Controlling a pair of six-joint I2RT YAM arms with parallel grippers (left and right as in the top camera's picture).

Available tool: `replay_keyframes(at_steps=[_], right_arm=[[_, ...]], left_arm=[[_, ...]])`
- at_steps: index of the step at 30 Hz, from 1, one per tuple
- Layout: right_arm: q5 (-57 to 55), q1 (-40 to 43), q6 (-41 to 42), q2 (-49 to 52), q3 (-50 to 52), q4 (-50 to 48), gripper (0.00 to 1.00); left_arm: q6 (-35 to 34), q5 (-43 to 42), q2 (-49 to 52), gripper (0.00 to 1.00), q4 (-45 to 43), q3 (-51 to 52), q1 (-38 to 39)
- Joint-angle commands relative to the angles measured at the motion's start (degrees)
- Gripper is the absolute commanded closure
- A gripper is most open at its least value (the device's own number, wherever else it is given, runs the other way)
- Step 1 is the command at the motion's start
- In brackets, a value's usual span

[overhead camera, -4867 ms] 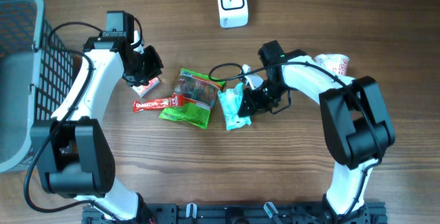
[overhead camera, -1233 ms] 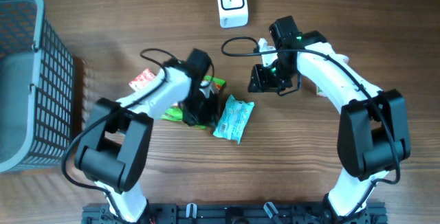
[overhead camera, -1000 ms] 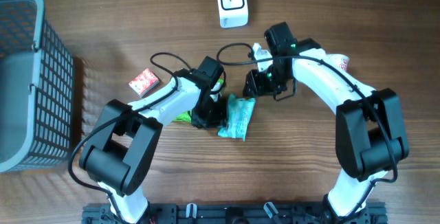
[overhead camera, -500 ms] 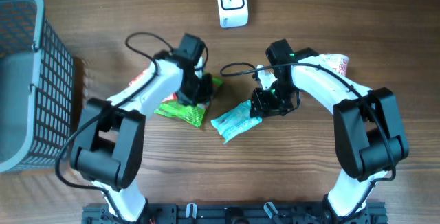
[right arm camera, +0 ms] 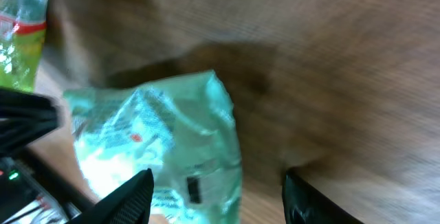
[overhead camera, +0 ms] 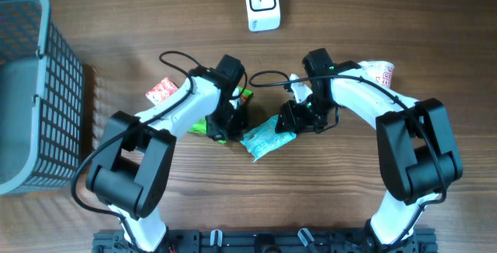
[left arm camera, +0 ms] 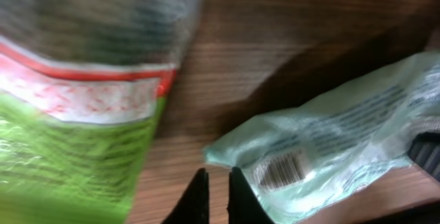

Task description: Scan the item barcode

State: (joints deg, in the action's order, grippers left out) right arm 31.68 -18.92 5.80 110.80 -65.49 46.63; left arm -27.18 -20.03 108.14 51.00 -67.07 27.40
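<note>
A mint-green packet (overhead camera: 268, 134) lay flat on the wooden worktop (overhead camera: 388, 12), just toward 6 o'clock from its centre in the overhead view. Its length ran from 8 o'clock to 2 o'clock between the two arms. A printed barcode (left arm camera: 278, 172) showed on its upper face in the left wrist view, close to the packet's 8 o'clock end.

The left end effector (left arm camera: 218, 189) hung just beside that end with its fingers pressed together and nothing between them. A green snack bag (left arm camera: 69, 169) lay at 9 o'clock of the packet, partly under the left arm, with a strip of bare wood between bag and packet.

The right end effector (right arm camera: 214, 183) stood at the packet's 2 o'clock end with its fingers spread apart. The packet's end lay in the gap, nearer one finger than the other. The blurred right wrist view did not show whether either finger touched the wrapper.

The white scanner (overhead camera: 262, 3) stood at 12 o'clock on the worktop, well apart from the packet. A grey mesh basket (overhead camera: 66, 90) filled the 9 o'clock edge. A small red-and-white box (overhead camera: 161, 91) lay at 10 o'clock of the packet, beside the left arm. A printed cup (overhead camera: 380, 71) sat toward 2 o'clock, partly hidden by the right arm.
</note>
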Motion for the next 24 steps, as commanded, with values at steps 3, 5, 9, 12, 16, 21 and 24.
replay_keyframes(at_steps=[3,5,9,12,16,21,24], right_arm=[[7.08,0.13,0.37,0.35,2.97,-1.40,0.50],[8.50,0.13,0.33,0.35,2.97,-1.66,0.57],[10.82,0.13,0.09,0.35,2.97,-3.87,0.74],[13.99,0.20,-4.92,0.28,2.93,-4.85,0.96],[16.63,2.34,-8.09,-1.66,2.86,-5.11,0.96],[18.51,7.45,-11.78,-4.79,2.45,-3.06,0.96],[27.39,11.17,-25.88,-6.47,-0.63,6.19,0.96]], left_arm=[[-1.84,-2.89,0.46,0.94,-7.32,4.09,1.77],[-1.84,-2.84,0.48,0.94,-8.46,4.22,2.29],[-1.81,-1.75,0.48,0.96,-8.79,4.22,2.49],[-1.57,-1.77,0.44,0.96,-8.57,4.20,2.49],[-1.57,0.35,-4.28,0.96,-7.85,2.05,-0.13],[-1.57,1.49,-14.80,0.92,-6.71,-2.75,-10.78],[-1.55,1.49,-18.27,0.92,-6.43,-3.08,-17.55]])
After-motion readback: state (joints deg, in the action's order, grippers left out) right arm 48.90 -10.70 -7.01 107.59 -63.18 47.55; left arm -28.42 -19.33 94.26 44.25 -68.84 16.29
